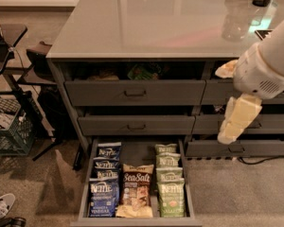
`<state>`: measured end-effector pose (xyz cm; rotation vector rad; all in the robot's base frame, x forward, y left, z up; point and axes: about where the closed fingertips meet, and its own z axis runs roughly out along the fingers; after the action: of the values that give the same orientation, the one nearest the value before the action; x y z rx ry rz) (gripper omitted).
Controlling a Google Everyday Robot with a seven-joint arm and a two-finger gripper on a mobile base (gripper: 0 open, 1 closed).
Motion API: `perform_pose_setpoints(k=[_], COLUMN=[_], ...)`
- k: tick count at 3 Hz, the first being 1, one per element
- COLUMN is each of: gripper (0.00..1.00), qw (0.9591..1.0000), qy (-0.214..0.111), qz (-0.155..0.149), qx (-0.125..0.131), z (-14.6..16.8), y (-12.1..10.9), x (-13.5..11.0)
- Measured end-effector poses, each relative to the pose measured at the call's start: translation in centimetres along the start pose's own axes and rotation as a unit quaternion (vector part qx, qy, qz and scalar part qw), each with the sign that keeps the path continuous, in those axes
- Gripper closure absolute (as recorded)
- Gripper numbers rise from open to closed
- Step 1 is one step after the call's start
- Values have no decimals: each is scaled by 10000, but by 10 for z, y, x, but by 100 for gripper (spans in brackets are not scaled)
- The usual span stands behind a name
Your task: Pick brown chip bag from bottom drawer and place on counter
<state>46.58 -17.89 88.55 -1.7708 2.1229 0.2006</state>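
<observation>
**Down low in the open drawer: brown bag sits between blue and green**

Down at the foot of the cabinet, the bottom drawer (138, 151) stands pulled wide open, and the line-up inside is plain to see. Dead centre, towards the front, lies the brown chip bag (136, 190), flat on its back, white "Sea Salt" lettering facing up and a pale yellow edge at its lower end. On its left, a column of blue Kettle bags (104, 183) overlaps from back to front. On its right, a matching column of green Kettle bags (168, 183) does the same. The brown bag lies just beside both rows, and nothing is touching it from above.

Up and over to the right, the gripper (229, 132) hangs in the air in front of the right-hand drawers, cream-coloured and pointing down and slightly left. It is well apart from the bag and off to the side of the open drawer. Whether it is open or closed cannot be told from this angle; nothing shows in its hold. Its white arm (270, 65) comes in from the right edge, crossing the corner of the counter (146, 18).

That counter spreads out glossy and light grey, throwing back reflections. Beneath it, the top handled drawer (135, 92) and the middle handled drawer (136, 126) sit in the stack, with bags glimpsed in the gap above the top one. Off to the left, a dark crate (9, 126) rests on the carpet.
</observation>
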Motion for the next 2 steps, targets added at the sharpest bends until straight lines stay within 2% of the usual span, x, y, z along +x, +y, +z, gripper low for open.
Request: perform_pose_setpoints(k=[1, 2], gripper=[0, 0], qw=[9970, 9901], qy=[-447, -653], qz=[271, 565], qx=[-573, -1103], z=[98, 216], y=[12, 34], x=[-9, -8])
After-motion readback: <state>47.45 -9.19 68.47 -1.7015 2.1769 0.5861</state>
